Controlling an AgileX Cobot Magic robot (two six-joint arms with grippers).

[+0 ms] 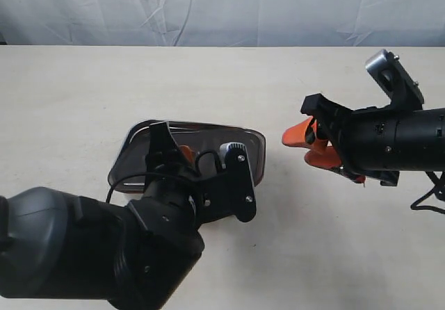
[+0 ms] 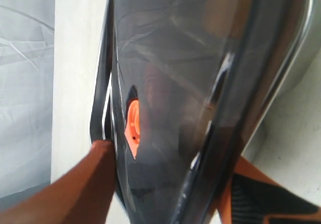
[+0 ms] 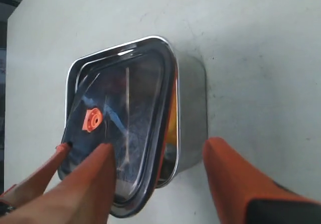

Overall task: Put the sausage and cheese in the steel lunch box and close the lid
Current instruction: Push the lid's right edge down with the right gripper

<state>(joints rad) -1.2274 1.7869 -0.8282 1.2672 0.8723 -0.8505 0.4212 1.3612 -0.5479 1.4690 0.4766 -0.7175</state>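
Observation:
The dark translucent lid (image 1: 205,140) lies tilted over the steel lunch box (image 1: 134,132), and my left gripper (image 1: 198,158) is open around its near edge. In the left wrist view the lid (image 2: 180,83) fills the frame between the orange fingers (image 2: 85,184), its orange valve (image 2: 133,126) showing. From the right wrist, the lid (image 3: 125,108) is lifted along one side of the box (image 3: 193,113), baring the orange seal and a yellow bit of cheese (image 3: 172,129) inside. The sausage is hidden. My right gripper (image 1: 307,147) hangs open to the right of the box, empty.
The pale table (image 1: 229,80) runs back to a wrinkled grey backdrop (image 1: 222,7). My bulky left arm (image 1: 104,254) covers the front left of the table. A black cable (image 1: 427,202) trails under the right arm.

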